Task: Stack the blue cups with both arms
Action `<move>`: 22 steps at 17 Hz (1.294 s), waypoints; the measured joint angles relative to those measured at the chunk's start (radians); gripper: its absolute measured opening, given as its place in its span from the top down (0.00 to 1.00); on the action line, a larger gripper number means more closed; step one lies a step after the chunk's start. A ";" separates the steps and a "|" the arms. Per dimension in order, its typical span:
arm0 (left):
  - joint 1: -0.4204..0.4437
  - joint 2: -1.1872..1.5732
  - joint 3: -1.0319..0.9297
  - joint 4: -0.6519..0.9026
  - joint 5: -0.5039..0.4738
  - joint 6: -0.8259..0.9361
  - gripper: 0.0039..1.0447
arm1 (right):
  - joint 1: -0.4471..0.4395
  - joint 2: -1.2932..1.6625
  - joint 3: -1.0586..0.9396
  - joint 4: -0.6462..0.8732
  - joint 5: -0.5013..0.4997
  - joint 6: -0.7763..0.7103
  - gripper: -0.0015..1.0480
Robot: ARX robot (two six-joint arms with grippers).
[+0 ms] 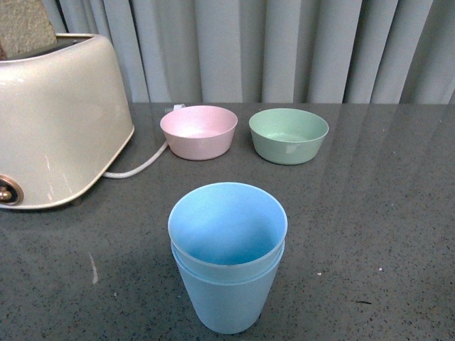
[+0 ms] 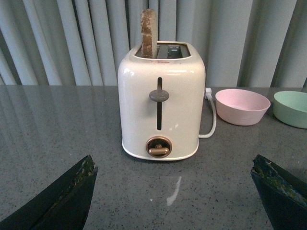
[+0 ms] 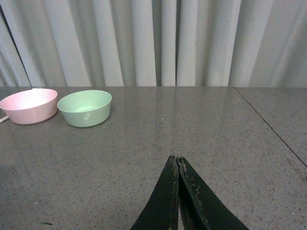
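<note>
A dark grey speckled stone-look tabletop point(image 1: 384, 213) runs back to a wall of pale grey pleated curtains point(image 1: 284, 50). On the far left stands a glossy cream two-slot toaster point(image 1: 57, 121) with a copper-coloured dial low on its end face and a slice of brown bread point(image 2: 149, 26) sticking up out of one slot; its white cord point(image 1: 138, 167) trails along the table toward the bowls.

Near the front edge, about centre, the two light blue tapered plastic cups point(image 1: 227, 284) stand upright, one nested inside the other, the inner cup's rim sitting just above the outer one's. No arm touches them.

Farther back, well apart from the cups, sit a pale pink round plastic bowl point(image 1: 198, 131) and, just to its right, a mint green round plastic bowl point(image 1: 288, 135), close together but not touching.

The left gripper point(image 2: 175, 191) faces the toaster's end, its two black flat jaws spread wide with only bare table between them. The right gripper point(image 3: 178, 191) has its black jaws pressed together with nothing in them, over bare table to the right of the bowls.
</note>
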State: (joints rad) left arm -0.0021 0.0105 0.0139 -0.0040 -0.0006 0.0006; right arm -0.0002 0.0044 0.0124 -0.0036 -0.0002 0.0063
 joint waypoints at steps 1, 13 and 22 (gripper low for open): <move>0.000 0.000 0.000 0.001 0.000 0.000 0.06 | 0.000 0.000 0.000 -0.001 0.000 0.000 0.94; 0.000 0.000 0.000 0.000 0.000 0.000 0.06 | 0.000 0.000 0.000 -0.001 0.000 0.000 0.06; 0.000 0.000 0.000 0.000 0.000 0.000 0.06 | 0.000 0.000 0.000 -0.001 0.000 0.000 0.06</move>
State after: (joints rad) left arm -0.0021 0.0105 0.0139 -0.0036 -0.0006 0.0006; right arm -0.0002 0.0044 0.0124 -0.0048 -0.0002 0.0059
